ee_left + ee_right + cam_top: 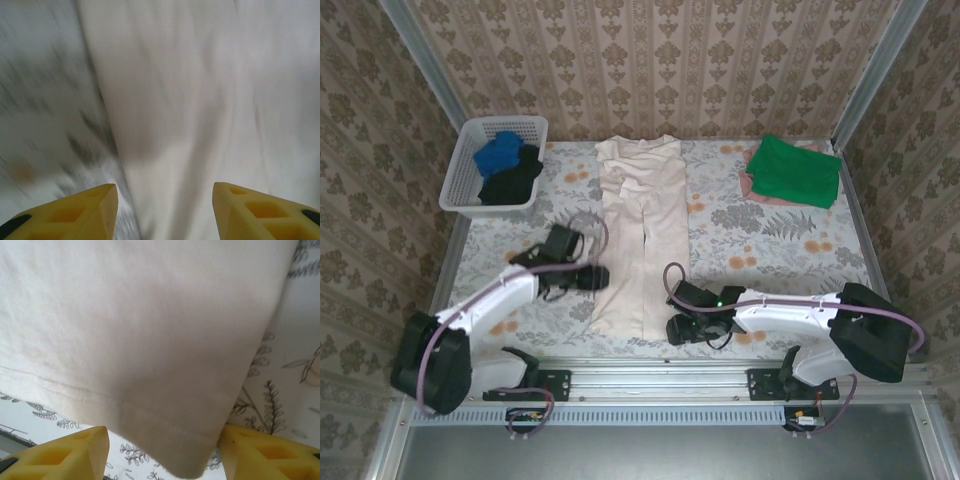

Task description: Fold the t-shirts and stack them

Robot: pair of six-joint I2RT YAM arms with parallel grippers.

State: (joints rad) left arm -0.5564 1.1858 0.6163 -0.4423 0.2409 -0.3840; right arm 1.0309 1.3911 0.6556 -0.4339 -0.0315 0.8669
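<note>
A large cream t-shirt lies down the middle of the table as a long narrow strip, collar at the far end. My left gripper is at the strip's left edge, open, with the cream cloth under its blurred yellow fingers. My right gripper is at the near right corner, open, its yellow fingers standing either side of the hem corner without pinching it. A folded green t-shirt lies on a pink one at the far right.
A white lattice basket stands at the far left with a blue t-shirt and a black one in it. The flowered tablecloth covers the table. Patterned walls close three sides, and a metal rail runs along the near edge.
</note>
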